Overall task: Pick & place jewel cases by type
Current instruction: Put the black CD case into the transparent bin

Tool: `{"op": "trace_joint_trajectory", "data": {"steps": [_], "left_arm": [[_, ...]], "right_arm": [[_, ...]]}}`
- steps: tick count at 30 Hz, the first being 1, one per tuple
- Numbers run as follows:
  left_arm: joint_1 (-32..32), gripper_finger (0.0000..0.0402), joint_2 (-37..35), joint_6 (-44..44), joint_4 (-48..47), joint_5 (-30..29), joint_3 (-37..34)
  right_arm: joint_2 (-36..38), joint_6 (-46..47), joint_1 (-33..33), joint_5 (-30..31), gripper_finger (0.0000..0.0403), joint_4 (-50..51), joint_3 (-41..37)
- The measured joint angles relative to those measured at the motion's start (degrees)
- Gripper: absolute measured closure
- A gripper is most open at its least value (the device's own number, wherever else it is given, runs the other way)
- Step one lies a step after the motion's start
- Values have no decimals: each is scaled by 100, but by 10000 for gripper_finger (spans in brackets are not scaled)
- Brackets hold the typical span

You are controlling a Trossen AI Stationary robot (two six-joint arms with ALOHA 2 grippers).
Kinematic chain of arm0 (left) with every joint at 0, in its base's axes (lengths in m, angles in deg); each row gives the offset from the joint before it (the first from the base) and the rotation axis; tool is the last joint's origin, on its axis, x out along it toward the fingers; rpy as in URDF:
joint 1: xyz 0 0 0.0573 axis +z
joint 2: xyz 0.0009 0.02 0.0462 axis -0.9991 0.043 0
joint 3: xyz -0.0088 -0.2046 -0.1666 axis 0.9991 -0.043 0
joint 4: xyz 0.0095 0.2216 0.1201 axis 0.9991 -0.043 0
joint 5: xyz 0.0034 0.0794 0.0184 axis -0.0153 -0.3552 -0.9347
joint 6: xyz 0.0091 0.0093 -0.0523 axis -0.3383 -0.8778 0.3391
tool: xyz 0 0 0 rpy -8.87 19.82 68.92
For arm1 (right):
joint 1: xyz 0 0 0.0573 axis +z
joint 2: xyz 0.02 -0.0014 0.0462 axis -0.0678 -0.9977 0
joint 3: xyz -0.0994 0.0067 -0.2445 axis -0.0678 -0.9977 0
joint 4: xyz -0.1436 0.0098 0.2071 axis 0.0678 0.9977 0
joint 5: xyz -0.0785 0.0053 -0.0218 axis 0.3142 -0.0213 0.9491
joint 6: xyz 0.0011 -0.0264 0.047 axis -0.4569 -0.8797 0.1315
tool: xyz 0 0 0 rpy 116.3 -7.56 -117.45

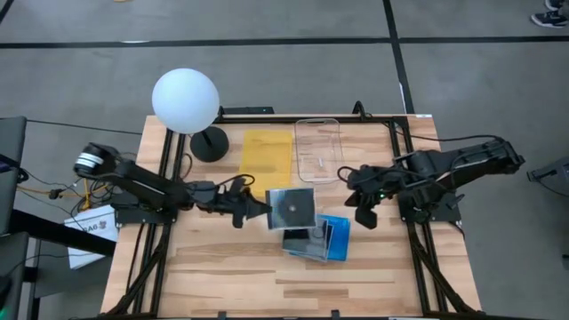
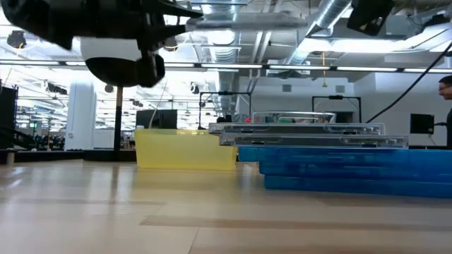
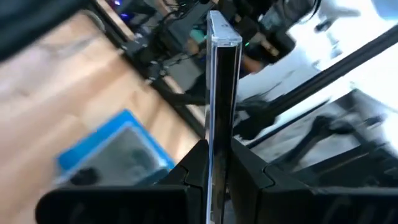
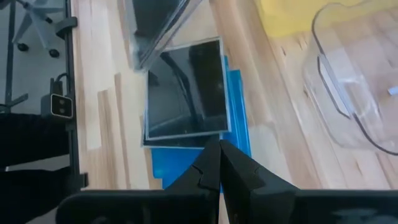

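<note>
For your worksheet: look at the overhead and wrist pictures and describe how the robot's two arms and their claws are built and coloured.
Both arms are black, jointed and slim, with thin black cables looping alongside. The left arm's base joint has a silver-white ring. The left claw and right claw each end in two flat, matte black fingers. A small green light glows near the right arm's wrist.

Even, bright overhead light falls on the pale wooden counter (image 1: 222,276), and shadows under the arms are soft and short. The white globe lamp (image 1: 185,101) looks nearly blown out. In the low view, ceiling strip lights (image 2: 226,37) glare. The left wrist view is motion-blurred, smearing the blue square plastic case (image 3: 115,152); beyond it the background washes white.
</note>
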Motion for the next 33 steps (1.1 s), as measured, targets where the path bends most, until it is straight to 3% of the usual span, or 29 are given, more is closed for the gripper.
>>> {"op": "trace_joint_trajectory", "data": {"steps": [8,15,22,29,33], "left_arm": [[0,373,-1149,-1800,-3101,-671,1151],[0,374,-1291,-2857,-5717,-1448,2730],[-13,374,-1229,-3379,-6985,-1955,3637],[-13,374,-1220,-3202,-7332,-1616,3670],[-13,374,-1220,-3180,-7339,-1417,3670]], "right_arm": [[-59,0,0,276,403,169,0],[-60,0,0,641,403,227,-2],[-60,0,0,866,403,226,-2],[-60,2,0,955,403,-4,-1],[-60,183,-1,1633,403,-386,-2]]}}
